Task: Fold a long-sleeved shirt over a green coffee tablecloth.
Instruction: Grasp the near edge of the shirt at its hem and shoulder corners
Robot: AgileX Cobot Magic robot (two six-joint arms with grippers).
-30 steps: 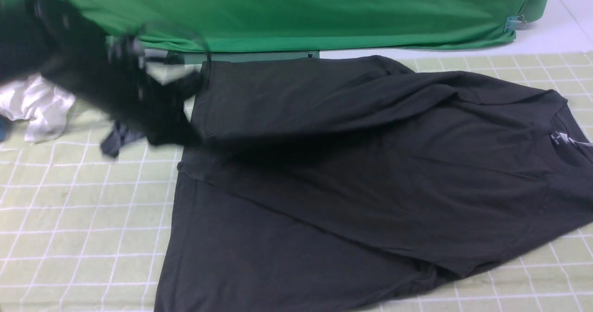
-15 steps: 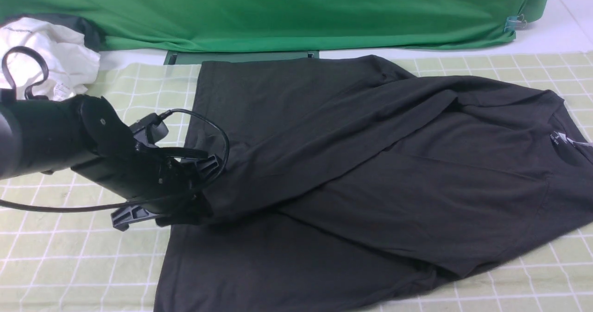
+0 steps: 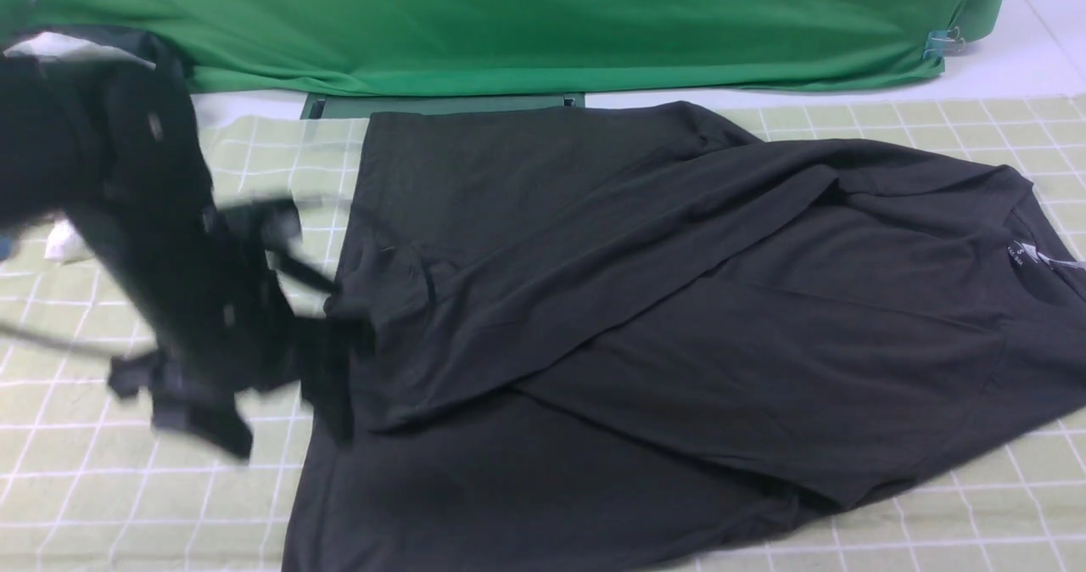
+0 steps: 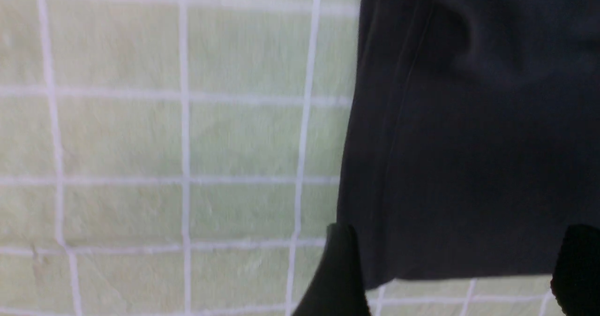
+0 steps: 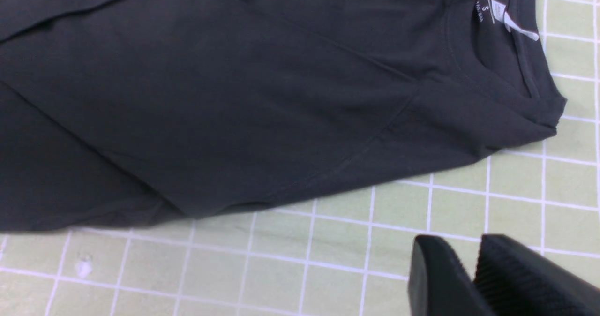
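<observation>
Front view: the long-sleeved shirt (image 3: 679,300) lies flat on the green coffee tablecloth (image 3: 127,487), its collar toward the robot's right and its hem toward the left. One sleeve (image 3: 594,258) is laid diagonally across the body, its cuff end resting near the hem edge. The left arm (image 3: 153,241) is a motion blur just beside that edge.

In the left wrist view the left gripper (image 4: 457,278) has its fingertips spread wide. The dark cloth lies flat beneath them and is not pinched, so the jaws are released. In the right wrist view the right gripper (image 5: 473,278) hovers over bare gridded cloth, near the collar with its neck label (image 5: 508,23). Its fingers are drawn almost together and grasp nothing.

By my reading, the sleeve fold on the far side is done. Whether the near sleeve is tucked in I cannot tell. The body is at full length, so the hem-to-collar folds seem to remain.
</observation>
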